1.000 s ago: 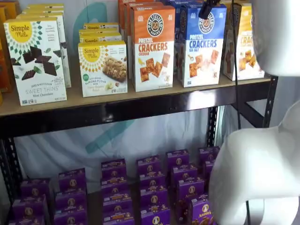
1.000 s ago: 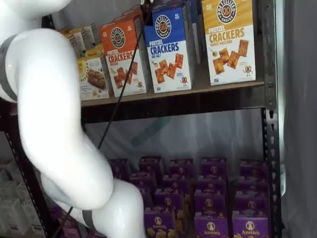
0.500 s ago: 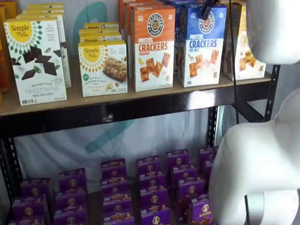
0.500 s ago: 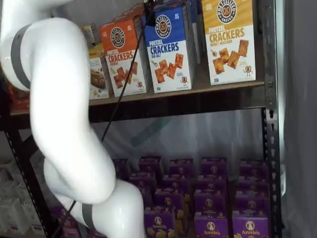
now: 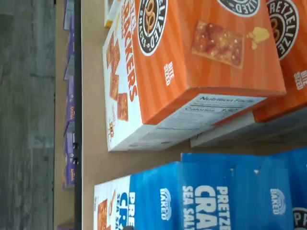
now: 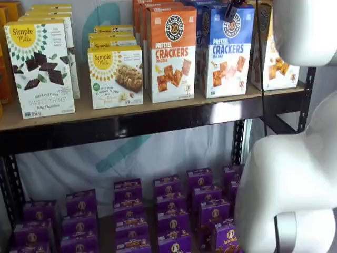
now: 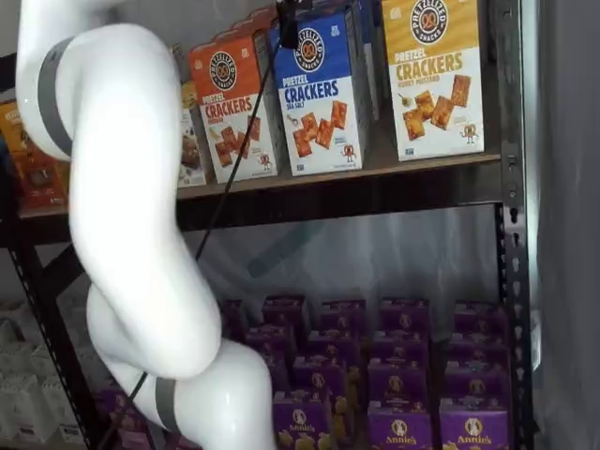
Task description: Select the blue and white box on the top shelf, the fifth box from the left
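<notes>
The blue and white box (image 6: 226, 52) reads "PRETZEL CRACKERS" and stands upright on the top shelf (image 6: 131, 125), between an orange-topped box (image 6: 171, 52) and a yellow-topped one (image 7: 436, 75). It shows in both shelf views (image 7: 323, 103). In the wrist view its blue top (image 5: 201, 196) lies close below the camera, beside the orange box (image 5: 192, 57). My gripper (image 6: 231, 9) shows only as a dark tip with a cable at the box's upper edge, also seen in a shelf view (image 7: 289, 11). No gap between the fingers can be made out.
My white arm (image 7: 122, 187) covers the left of one shelf view and the right of the other (image 6: 289, 179). Simple Mills boxes (image 6: 42, 68) stand further left on the shelf. Several small purple boxes (image 6: 131, 211) fill the lower level.
The arm's elbow has shifted only slightly in both shelf views. The dark gripper tip stays at the top of the blue box. No box has moved.
</notes>
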Controlling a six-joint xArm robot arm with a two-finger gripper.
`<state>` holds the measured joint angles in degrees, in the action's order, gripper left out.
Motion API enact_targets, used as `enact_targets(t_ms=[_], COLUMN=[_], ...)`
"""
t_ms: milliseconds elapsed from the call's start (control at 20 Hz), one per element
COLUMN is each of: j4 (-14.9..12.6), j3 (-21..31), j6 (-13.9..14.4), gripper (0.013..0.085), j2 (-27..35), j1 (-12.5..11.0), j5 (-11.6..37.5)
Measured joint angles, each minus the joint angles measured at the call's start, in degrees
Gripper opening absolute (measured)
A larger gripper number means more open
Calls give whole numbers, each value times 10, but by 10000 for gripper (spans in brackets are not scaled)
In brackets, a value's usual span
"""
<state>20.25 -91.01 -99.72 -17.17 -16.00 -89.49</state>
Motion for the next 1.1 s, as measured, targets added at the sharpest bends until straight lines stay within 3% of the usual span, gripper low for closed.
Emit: enact_targets(t_ms=[750, 1100], j4=[-41, -68], j3=[-11, -45], j6=[-3, 3], gripper=[850, 850], j2=[23, 47], j1=[14, 24], j5=[-9, -66])
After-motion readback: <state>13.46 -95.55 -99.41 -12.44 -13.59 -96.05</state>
